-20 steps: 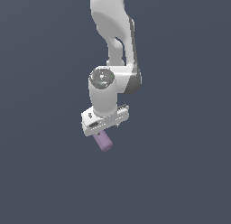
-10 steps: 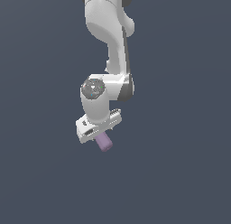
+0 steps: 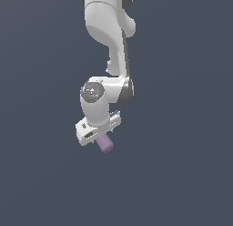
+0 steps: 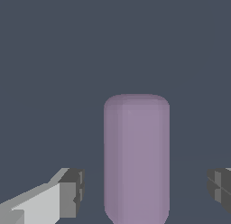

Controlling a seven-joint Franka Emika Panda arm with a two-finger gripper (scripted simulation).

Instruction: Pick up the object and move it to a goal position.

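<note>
Setting: simulated test space, not a furnished room. Evidence: uniform flat slate-grey backdrop (image 3: 41, 61) filling both views, with no walls, furniture or floor edge; smooth, untextured rendered surfaces; a white robot arm (image 3: 109, 33) and a plain mauve cylinder (image 4: 136, 157) as sole contents.

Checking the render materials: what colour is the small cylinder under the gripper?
Pale purple, matte and plain, no pattern. The cylinder shows best in the wrist view, between the open jaws.
</note>
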